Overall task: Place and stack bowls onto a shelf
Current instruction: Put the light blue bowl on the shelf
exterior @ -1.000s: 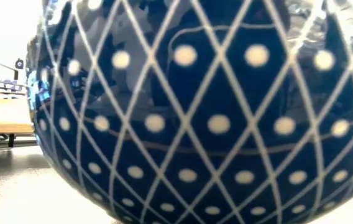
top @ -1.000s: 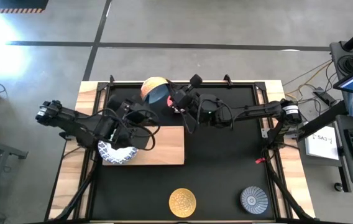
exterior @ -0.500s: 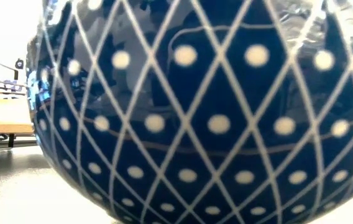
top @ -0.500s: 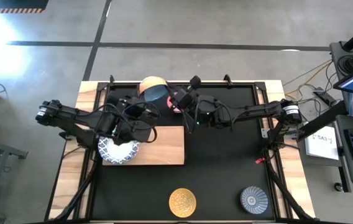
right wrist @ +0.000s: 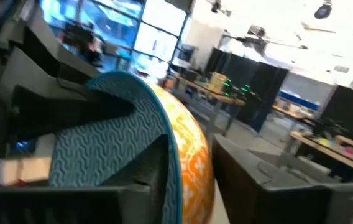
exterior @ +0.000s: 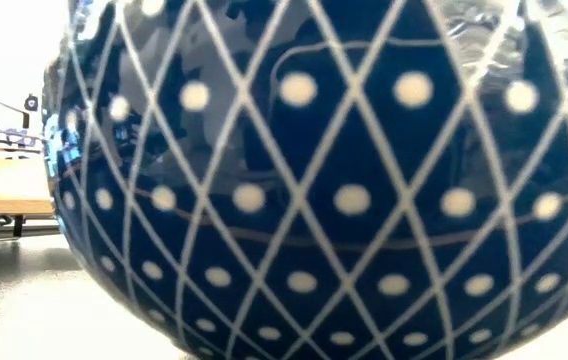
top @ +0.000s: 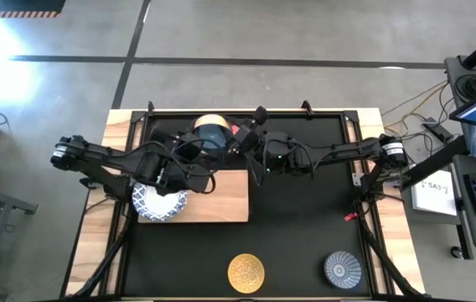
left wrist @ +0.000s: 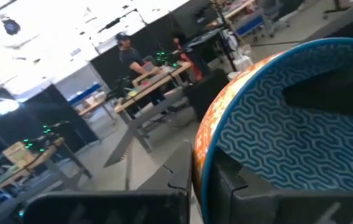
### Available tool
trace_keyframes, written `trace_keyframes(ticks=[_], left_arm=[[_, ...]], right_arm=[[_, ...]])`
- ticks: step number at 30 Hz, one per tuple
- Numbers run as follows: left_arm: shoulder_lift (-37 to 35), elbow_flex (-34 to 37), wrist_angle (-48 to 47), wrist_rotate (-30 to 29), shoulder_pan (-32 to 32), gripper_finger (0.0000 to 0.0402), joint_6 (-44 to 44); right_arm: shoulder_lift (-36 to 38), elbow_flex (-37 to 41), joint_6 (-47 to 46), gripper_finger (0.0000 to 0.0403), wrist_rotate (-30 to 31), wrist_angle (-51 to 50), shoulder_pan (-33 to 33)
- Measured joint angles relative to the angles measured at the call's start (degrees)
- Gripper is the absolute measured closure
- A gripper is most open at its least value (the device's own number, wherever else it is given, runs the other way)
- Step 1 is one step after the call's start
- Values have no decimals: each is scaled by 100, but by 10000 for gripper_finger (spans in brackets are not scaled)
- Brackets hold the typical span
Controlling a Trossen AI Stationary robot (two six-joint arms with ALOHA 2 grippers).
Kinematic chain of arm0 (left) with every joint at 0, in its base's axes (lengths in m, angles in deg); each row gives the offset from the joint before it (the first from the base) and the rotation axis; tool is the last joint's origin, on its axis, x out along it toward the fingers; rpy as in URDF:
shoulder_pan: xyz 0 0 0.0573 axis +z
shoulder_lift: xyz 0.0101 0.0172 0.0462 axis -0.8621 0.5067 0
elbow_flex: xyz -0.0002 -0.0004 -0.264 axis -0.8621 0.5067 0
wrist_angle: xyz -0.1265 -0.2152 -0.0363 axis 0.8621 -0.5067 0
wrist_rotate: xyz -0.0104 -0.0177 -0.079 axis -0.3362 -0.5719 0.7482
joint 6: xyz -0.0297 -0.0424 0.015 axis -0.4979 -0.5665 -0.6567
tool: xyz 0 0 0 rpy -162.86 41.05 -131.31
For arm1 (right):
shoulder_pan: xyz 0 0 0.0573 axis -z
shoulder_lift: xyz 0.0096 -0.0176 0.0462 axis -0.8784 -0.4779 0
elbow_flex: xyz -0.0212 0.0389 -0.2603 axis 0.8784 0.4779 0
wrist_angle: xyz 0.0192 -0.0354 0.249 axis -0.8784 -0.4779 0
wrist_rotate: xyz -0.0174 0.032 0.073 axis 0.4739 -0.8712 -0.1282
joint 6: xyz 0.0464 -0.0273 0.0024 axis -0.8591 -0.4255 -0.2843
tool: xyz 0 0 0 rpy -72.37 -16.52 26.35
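Handover of the orange-and-teal bowl above the far edge of the shelf.

The left gripper [top: 198,144] had its fingers [left wrist: 270,186] clamped on the rim of the orange-and-teal bowl [top: 211,132], one finger lying inside the teal patterned interior. The right gripper [top: 242,140] sat on the bowl's opposite side, a finger [right wrist: 145,168] against the rim, but whether it gripped or was letting go could not be told. The bowl hung tilted on its side between both arms, just beyond the far edge of the light-wood shelf [top: 221,201], so the shelf lay toward the left arm's side. A white blue-patterned bowl [top: 159,203] stood at the shelf's left end. A yellow bowl [top: 245,273] and a grey-blue bowl [top: 342,268] waited on the black surface [top: 305,235], well apart.
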Motion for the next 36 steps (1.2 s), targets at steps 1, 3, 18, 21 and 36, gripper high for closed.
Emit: trace_keyframes(ticks=[1,3,18,21,36], left_arm=[[-10,0,16,15,-6,399,-12],[-13,-7,65,79,-1,399,-91],[13,-10,87,853,-4,399,-285],[11,-11,81,983,-3,398,-300],[6,-22,-2,2270,10,398,-344]], right_arm=[[0,-2,-83,286,-114,2,1],[26,-13,-203,270,-174,-105,-3],[411,-23,-821,200,-201,-1555,-333],[543,-24,-995,193,-200,-2165,-412],[1490,-22,-2027,186,-1419,-4420,-472]])
